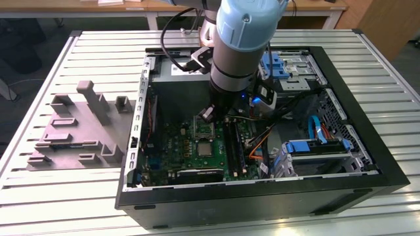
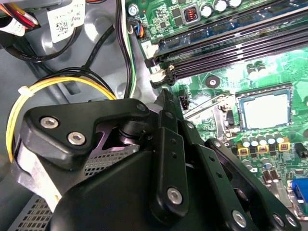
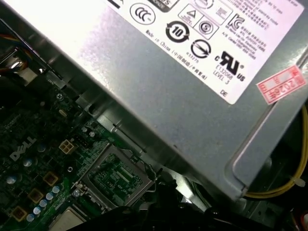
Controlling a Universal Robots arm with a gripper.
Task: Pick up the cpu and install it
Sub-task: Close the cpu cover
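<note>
Cpu (image 2: 266,109) seated in motherboard (image 1: 196,162) socket, frame raised | end effector (image 1: 208,114) just above frame, holding nothing | advice: keep chip flat, corners aligned.

The cpu (image 2: 266,109), a pale silver square, lies flat in the motherboard (image 2: 284,65) socket

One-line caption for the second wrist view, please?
Gripper over the green motherboard, the cpu seated in its socket.

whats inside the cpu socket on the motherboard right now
The cpu lies in the socket, pale top showing. The contacts under it are covered. The open socket frame stands beside it.
</note>
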